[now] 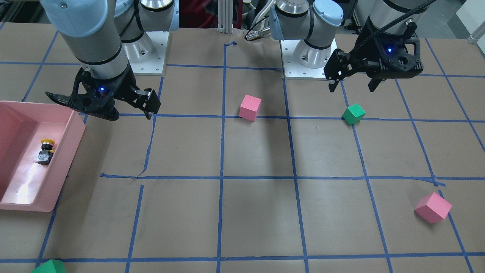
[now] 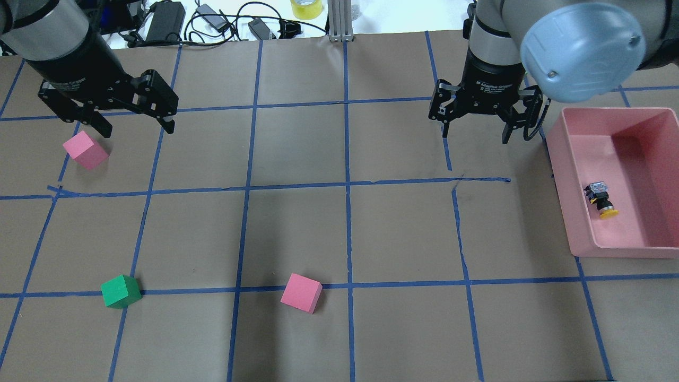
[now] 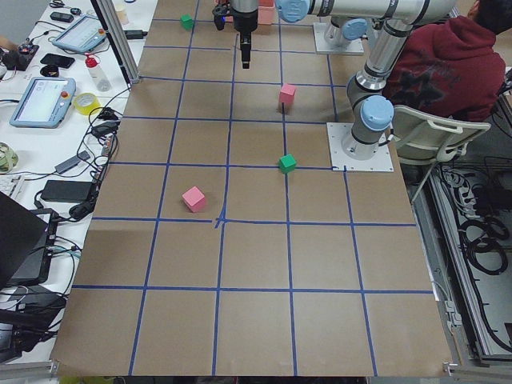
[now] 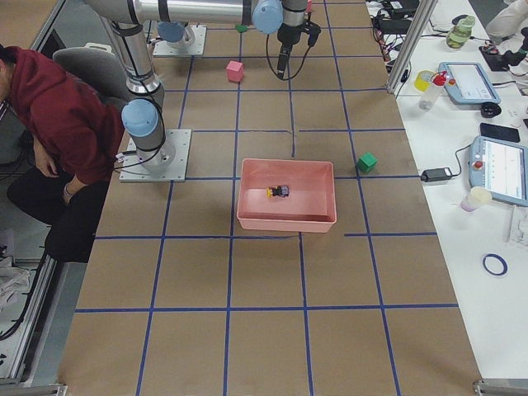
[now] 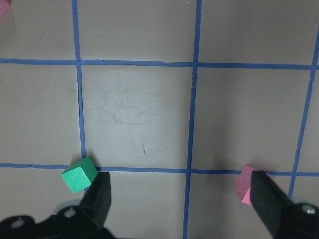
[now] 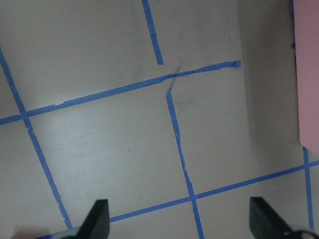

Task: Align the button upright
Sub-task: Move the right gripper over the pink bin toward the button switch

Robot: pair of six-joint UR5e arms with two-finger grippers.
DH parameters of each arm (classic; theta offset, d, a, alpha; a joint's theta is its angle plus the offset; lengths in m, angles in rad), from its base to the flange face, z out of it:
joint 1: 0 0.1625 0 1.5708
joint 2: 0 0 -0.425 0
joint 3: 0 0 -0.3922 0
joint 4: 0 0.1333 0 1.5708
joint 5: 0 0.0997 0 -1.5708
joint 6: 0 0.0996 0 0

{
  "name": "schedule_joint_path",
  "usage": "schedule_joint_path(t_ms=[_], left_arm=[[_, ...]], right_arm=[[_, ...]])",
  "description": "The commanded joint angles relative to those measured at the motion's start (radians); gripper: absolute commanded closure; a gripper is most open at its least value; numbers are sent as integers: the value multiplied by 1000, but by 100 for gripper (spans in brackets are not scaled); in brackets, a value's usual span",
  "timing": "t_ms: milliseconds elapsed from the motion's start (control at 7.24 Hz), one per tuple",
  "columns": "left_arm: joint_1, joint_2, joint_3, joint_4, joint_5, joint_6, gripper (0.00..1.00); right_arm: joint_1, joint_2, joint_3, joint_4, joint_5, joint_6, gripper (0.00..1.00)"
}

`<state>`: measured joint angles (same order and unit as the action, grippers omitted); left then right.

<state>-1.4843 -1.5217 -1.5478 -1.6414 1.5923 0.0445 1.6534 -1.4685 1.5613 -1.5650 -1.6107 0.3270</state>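
Observation:
The button (image 2: 600,199) lies on its side inside the pink bin (image 2: 615,249), yellow cap toward the robot and grey-black base away from it. It also shows in the front view (image 1: 45,151) and the right side view (image 4: 278,191). My right gripper (image 2: 475,135) hangs open and empty above the table, left of the bin's far corner; it also shows in the front view (image 1: 102,106). Its wrist view shows only taped paper and the bin's edge (image 6: 306,74). My left gripper (image 2: 136,129) is open and empty above the table's far left.
A pink cube (image 2: 85,150) lies just below the left gripper. A green cube (image 2: 121,291) and another pink cube (image 2: 301,292) sit nearer the robot. One more green cube (image 1: 49,266) lies at the far edge. Blue tape lines grid the brown paper.

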Motion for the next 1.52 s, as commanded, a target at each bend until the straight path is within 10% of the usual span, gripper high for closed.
schedule_joint_path(t_ms=[0, 967, 1381], left_arm=[[-1, 0, 0, 0, 0, 0, 0], [-1, 0, 0, 0, 0, 0, 0], [-1, 2, -5, 3, 0, 0, 0]], right_arm=[[-3, -1, 0, -9, 12, 0, 0], [-16, 0, 2, -97, 17, -51, 0], [-192, 13, 8, -93, 32, -131, 0]])
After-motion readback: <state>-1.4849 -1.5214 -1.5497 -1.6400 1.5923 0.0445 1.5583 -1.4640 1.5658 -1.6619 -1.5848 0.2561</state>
